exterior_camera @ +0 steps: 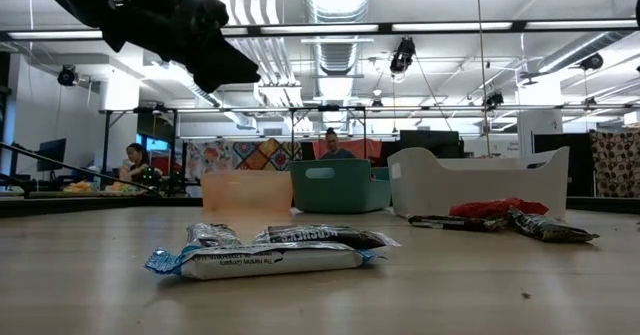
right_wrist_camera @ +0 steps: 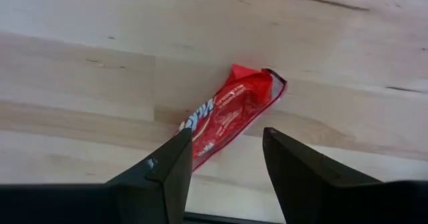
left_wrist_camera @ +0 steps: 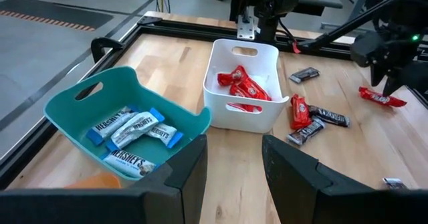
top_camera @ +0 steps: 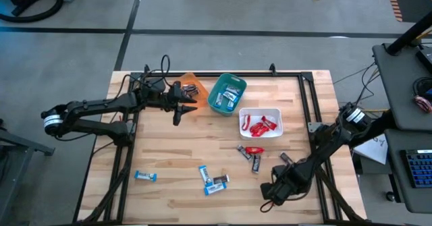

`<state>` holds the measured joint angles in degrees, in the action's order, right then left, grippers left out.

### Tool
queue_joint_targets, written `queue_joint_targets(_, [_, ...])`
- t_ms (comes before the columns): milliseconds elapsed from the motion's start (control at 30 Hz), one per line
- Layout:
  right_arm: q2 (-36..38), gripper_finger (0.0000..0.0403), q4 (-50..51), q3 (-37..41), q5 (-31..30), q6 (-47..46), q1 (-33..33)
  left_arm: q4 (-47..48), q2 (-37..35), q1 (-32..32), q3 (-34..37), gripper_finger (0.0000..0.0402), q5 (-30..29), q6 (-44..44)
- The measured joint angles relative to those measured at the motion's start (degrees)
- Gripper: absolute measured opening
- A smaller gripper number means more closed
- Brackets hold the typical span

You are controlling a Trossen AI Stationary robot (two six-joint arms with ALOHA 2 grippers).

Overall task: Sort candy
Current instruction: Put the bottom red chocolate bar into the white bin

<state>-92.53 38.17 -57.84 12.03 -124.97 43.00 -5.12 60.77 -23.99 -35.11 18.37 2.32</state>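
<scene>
Blue-and-white candy bars (top_camera: 214,180) lie loose at the table's front edge, with one more (top_camera: 145,176) off to the left. At the front right, the right gripper (right_wrist_camera: 227,140) hangs low over a red candy bar (right_wrist_camera: 231,114) flat on the wood, its fingers spread and not touching the wrapper. Mid-table, a few dark and red bars (top_camera: 253,155) are scattered just in front of the white bin (left_wrist_camera: 241,114), which holds red bars. Beside it, the teal bin (left_wrist_camera: 67,100) holds blue-and-white ones. At the back, the left gripper (left_wrist_camera: 234,144) hovers with fingers spread and nothing between them, beside the orange bin (top_camera: 190,77) with dark bars in it.
</scene>
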Motion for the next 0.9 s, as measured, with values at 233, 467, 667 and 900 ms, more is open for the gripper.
queue_joint_targets(233, [0.42,0.0174,0.27,0.0,-0.83,0.3,0.0,0.02,0.0,0.0,0.0,0.0127,0.0,0.01])
queue_joint_targets(467, [-1.57,0.0174,-1.02,0.0,-2.57,-2.36,0.0,0.04,0.01,0.0,0.0,0.0127,-0.01,0.05])
queue_joint_targets(667, [-2.92,0.0171,-1.25,0.0,-0.89,-3.9,0.0,0.03,0.02,0.0,0.0,0.0127,-0.02,0.14])
queue_joint_targets(900, [-2.84,0.0111,-1.03,0.0,-1.05,-3.63,-0.02,0.04,0.02,0.02,0.0,0.0127,-0.02,0.14])
